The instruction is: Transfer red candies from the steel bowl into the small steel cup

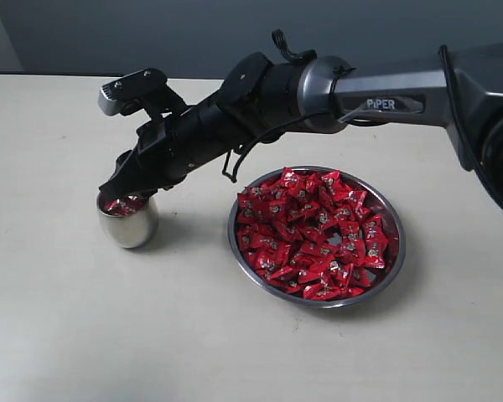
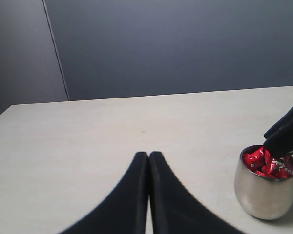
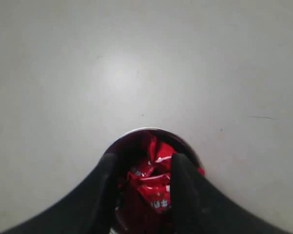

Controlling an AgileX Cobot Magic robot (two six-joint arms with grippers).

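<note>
Release: right gripper (image 3: 146, 181), fingers apart, over small steel cup (image 1: 131, 226); next, up and away (left gripper (image 2: 149, 163) fingers together).

One steel bowl (image 1: 400, 243). One small steel cup (image 1: 130, 228). Of red candies (image 1: 314, 234) in the bowl, too many and too heaped for an exact count: comes to several dozen at the least. In the cup, a few more, at least three wrappers showing in the left wrist view, any others hidden beneath. Two grippers in all: one right gripper (image 3: 144, 160), one left gripper (image 2: 149, 158), two fingers apiece. One arm (image 1: 386, 92) in the exterior view. One table (image 1: 67, 335).
</note>
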